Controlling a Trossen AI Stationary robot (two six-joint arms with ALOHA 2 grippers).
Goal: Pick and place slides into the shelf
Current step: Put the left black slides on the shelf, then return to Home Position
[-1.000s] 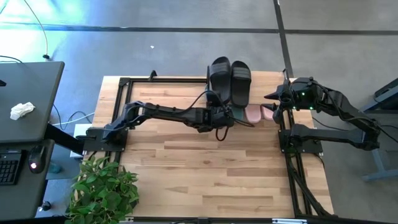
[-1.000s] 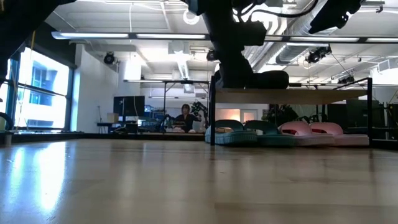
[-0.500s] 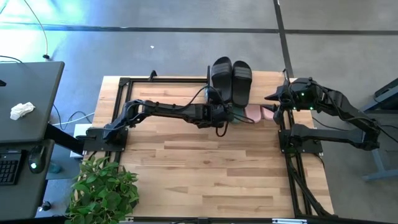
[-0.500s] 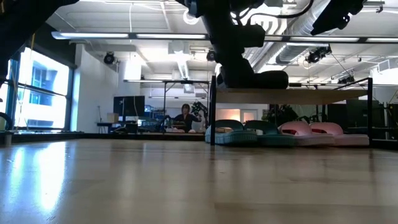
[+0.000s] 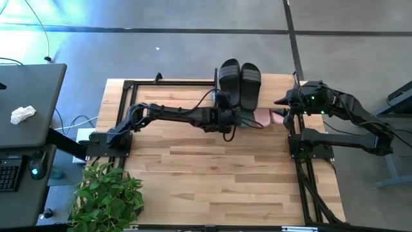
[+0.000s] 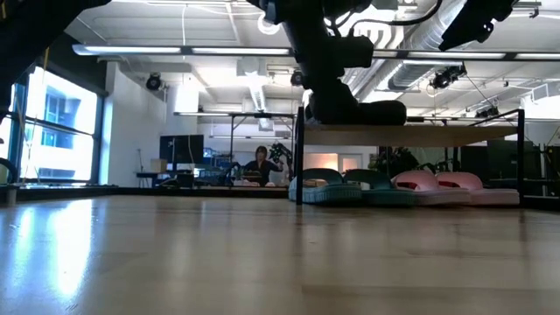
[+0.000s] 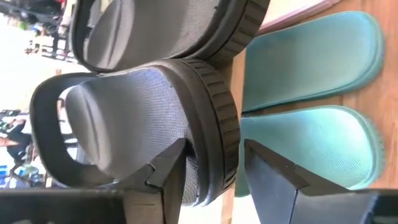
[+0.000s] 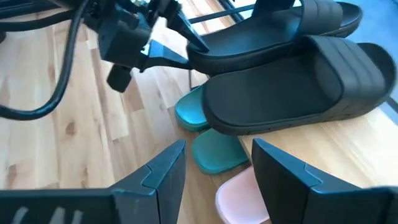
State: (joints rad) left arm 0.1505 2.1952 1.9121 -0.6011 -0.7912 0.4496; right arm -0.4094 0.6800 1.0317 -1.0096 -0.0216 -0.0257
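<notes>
On the shelf top, far edge: left gripper loosening around black slide heel, fingers narrow; right gripper (waiting, open). Next: closing on the heel again.

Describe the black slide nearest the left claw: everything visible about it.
The black slide is matte, rubbery-looking, with a wide strap and a ribbed sole edge. It lies flat on the shelf's wooden top, beside its twin, apparently touching it. The left claw straddles its heel rim, one finger inside, one outside, with a gap showing on the outer side. The teal slides lie below.
</notes>
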